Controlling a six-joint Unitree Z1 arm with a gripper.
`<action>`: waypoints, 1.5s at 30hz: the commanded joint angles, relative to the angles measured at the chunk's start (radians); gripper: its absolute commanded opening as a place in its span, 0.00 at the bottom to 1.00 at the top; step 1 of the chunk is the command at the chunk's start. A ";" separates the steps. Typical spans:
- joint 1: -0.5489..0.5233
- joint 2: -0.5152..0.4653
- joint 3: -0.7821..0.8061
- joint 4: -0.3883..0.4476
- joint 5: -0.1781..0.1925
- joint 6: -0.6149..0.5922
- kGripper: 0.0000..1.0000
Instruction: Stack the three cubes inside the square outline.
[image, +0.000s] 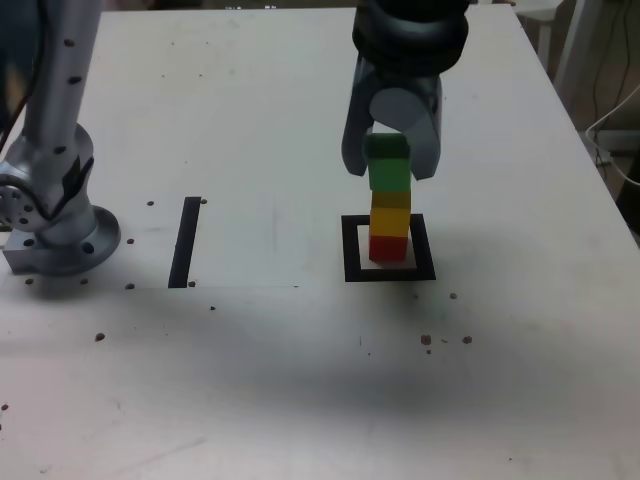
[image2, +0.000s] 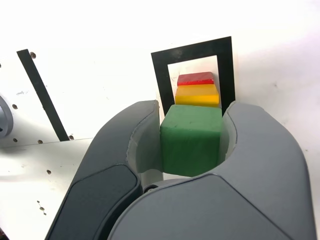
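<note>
Gripper (image: 391, 172) fingers are closed round the green cube (image: 390, 165), one on each side of it, clamped on its flanks; from where I stand the arm (image: 410, 35) reaches in at the top of the exterior view, with the fingertips pointing down toward the table (image: 250, 370). The green cube is the uppermost of the three; the yellow cube (image: 390, 214) is below it, and the red cube (image: 388, 248) is at the bottom, under the yellow one; whether the green cube touches the yellow one or hangs just over it, I cannot tell.

Down on the white tabletop, the red cube stands inside the black square outline (image: 353, 262), white surface showing around it within the frame; the yellow cube rests on top of the red, the two roughly lined up; the wrist view shows the green cube upright between the fingers, its top face level or nearly so.

Well apart from the outline, toward the exterior view's left, a straight black strip (image: 185, 243) lies flat; farther over at that side sits a round grey base (image: 75, 245); small dark marks dot the table.
</note>
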 joint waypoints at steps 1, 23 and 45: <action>-0.002 0.009 0.000 0.017 0.004 0.003 0.11; -0.002 0.028 0.010 0.015 0.020 0.015 0.14; -0.002 0.036 0.016 0.003 -0.007 0.029 0.45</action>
